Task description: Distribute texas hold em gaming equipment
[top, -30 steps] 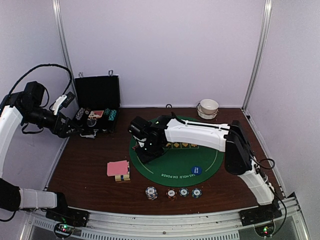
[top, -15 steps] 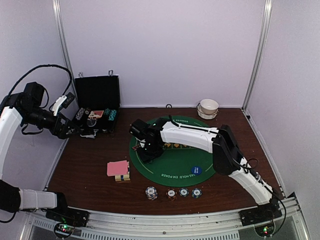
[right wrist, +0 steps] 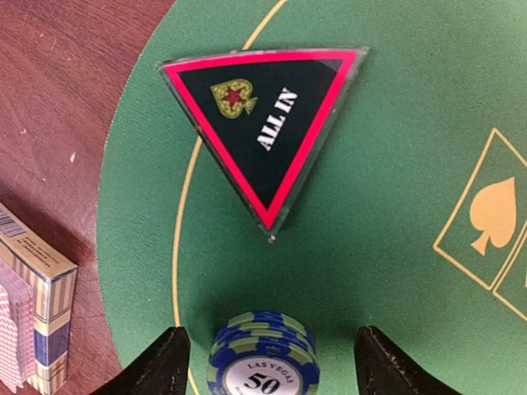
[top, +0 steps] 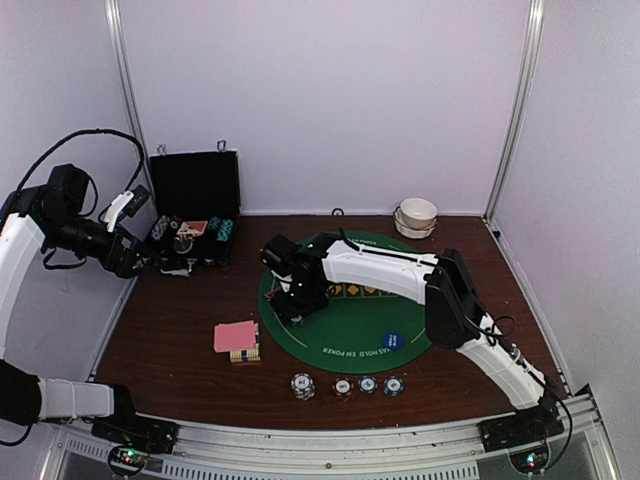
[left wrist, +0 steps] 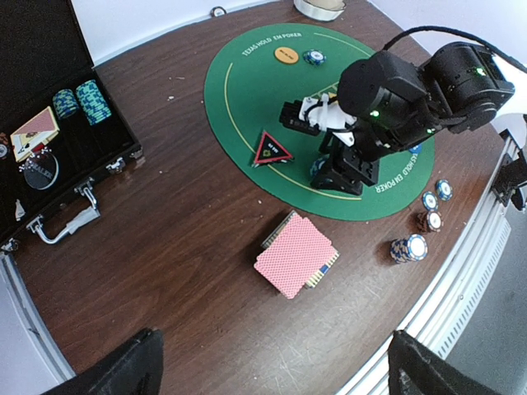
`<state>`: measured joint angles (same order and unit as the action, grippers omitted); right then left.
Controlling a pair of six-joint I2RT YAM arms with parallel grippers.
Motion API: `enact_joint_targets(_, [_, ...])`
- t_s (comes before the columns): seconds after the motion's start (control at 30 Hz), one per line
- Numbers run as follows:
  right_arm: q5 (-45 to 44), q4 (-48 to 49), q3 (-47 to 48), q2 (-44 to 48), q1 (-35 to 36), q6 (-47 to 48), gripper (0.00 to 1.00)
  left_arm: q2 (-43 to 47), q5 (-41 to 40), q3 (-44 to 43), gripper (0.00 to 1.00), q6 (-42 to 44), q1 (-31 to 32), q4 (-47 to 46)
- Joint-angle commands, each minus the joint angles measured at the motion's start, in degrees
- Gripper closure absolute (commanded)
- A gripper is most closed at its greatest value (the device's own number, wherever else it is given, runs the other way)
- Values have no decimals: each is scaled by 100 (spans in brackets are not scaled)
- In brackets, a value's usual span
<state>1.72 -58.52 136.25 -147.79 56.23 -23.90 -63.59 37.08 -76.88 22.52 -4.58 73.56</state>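
My right gripper [right wrist: 273, 366] is open low over the left part of the green mat [right wrist: 395, 99]. A short stack of blue striped chips marked 50 [right wrist: 263, 344] stands between its fingers, with gaps on both sides. The red triangular ALL IN button [right wrist: 262, 136] lies on the mat just beyond. My left gripper [left wrist: 276, 374] is open and empty, high above the table's left side. Pink-backed cards [left wrist: 295, 255] lie on the card box. An orange button [left wrist: 286, 54] and a blue chip [left wrist: 314, 58] sit at the mat's far edge. The blue button [top: 393, 340] lies near its front edge.
Several chip stacks [top: 303, 385] stand in a row by the table's front edge. An open black case [left wrist: 49, 140] with chips and cards sits at the back left. A white bowl [top: 417, 213] is at the back right. The right arm [top: 380, 268] stretches across the mat.
The right arm's elbow has swung left and its gripper has settled slightly on the mat's left part. The left arm has not moved.
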Motion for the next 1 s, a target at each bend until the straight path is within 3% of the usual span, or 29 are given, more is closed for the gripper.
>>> enact_joint_targets(0.0, [-121, -238, 124, 549, -67, 96, 28, 121, 10, 66, 3, 70, -43, -87])
enact_joint_targets(0.17, [-392, -161, -987, 1843, -63, 145, 29, 104, 22, 63, 2, 59, -43, -79])
enact_joint_targets(0.37, [-441, 289, -3710, 3687, -51, -107, 27, 65, 58, 26, 2, 59, -43, -80])
enact_joint_targets(0.6, [-69, 871, -6559, 5144, 195, -924, 14, 57, 68, 24, 3, 50, -43, -85])
enact_joint_targets(0.77, [50, 1178, -7392, 5451, 489, -1404, 10, 25, 58, 12, 2, 42, -43, -71])
enact_joint_targets(0.97, [133, 1421, -7699, 5349, 637, -1564, 11, -28, 71, -77, 2, 33, -43, -23])
